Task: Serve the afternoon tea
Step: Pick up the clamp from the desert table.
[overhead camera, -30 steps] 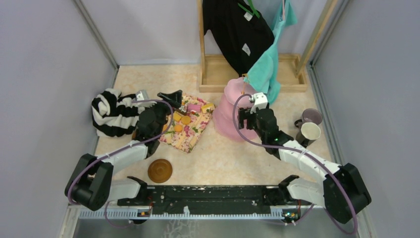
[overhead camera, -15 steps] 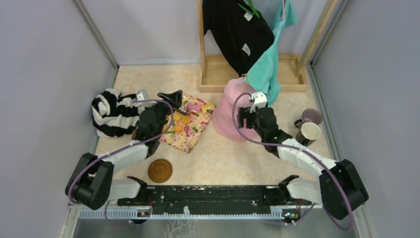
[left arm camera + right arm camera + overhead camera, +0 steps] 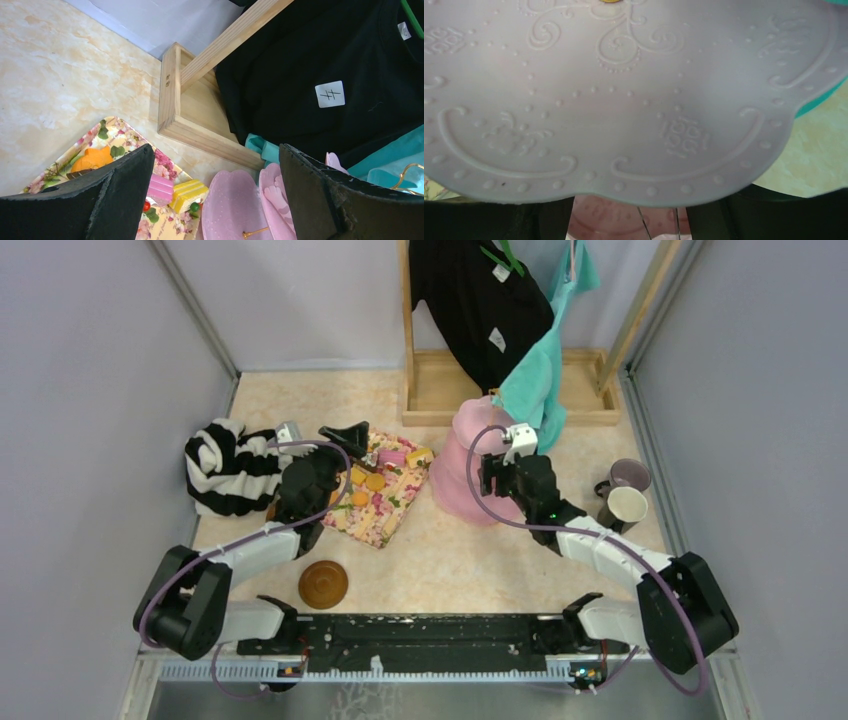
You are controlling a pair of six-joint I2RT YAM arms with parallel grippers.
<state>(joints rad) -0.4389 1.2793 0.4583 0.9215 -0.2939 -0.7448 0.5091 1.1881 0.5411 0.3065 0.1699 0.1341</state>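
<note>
The pink three-tier cake stand (image 3: 462, 468) stands upright in the middle of the table. My right gripper (image 3: 489, 480) is against it and open. In the right wrist view one embossed pink tier (image 3: 634, 95) fills the frame above both dark fingers (image 3: 551, 220), with another tier showing between them. My left gripper (image 3: 349, 439) hovers open and empty over the toy pastries (image 3: 372, 480). A pink pastry (image 3: 161, 188) and a yellow one (image 3: 186, 194) lie between its fingers (image 3: 107, 200). A brown saucer (image 3: 323, 583) sits near the front. The lilac mug (image 3: 628, 475) and cream mug (image 3: 625, 506) stand at the right.
The pastries rest on a floral-print tray (image 3: 385, 510). A black-and-white striped garment (image 3: 225, 468) lies at the left. A wooden rack base (image 3: 440, 390) at the back holds a hanging black shirt (image 3: 480, 300) and a teal garment (image 3: 540, 380), close behind the stand.
My right arm has edged slightly left, closer against the cake stand, and its jaws have narrowed a little. The left arm has not moved.
</note>
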